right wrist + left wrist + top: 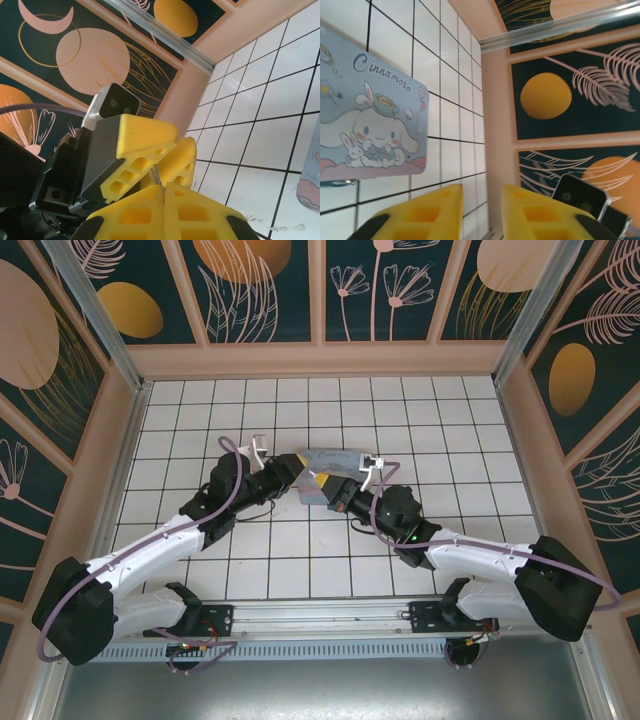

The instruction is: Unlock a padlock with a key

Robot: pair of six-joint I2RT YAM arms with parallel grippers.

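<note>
In the right wrist view my right gripper is shut on the key, a thin metal blade that sticks up from between its yellow fingertips. The key's tip reaches in between the yellow fingers of my left gripper, which sits just beyond. In the left wrist view the left gripper shows a narrow gap between its pads with nothing in it. From above, the left gripper and the right gripper meet tip to tip over the middle of the tiled floor. The padlock is hidden.
A pale blue cartoon tin lies flat on the tiles right behind the meeting grippers, also seen as the tin beside the left fingers. Peach walls with dark floral panels enclose the floor. Both arms angle inward from the near rail.
</note>
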